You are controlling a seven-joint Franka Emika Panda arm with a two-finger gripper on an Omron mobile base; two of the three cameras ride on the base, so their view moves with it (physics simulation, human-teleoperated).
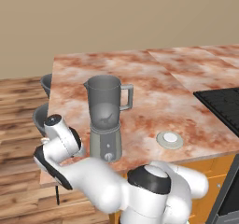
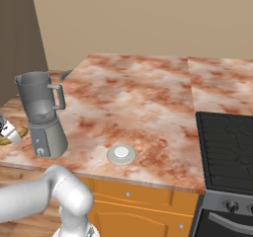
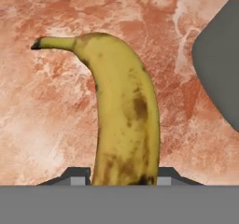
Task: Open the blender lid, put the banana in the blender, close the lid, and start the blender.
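While the hand (image 3: 122, 175) grips the banana (image 3: 122, 115), the blender (image 1: 107, 116) stands just beside, lid (image 1: 169, 139) off.

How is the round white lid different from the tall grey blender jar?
The round flat whitish lid lies low on the marbled counter; the tall translucent grey blender jar stands upright on its silver base. The lid looks solid and pale; the jar is see-through and open-topped. Both are round.

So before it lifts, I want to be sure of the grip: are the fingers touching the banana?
Touching. In the hand view both fingers sit flush against the sides of the banana at its lower end, with no gap on either side.
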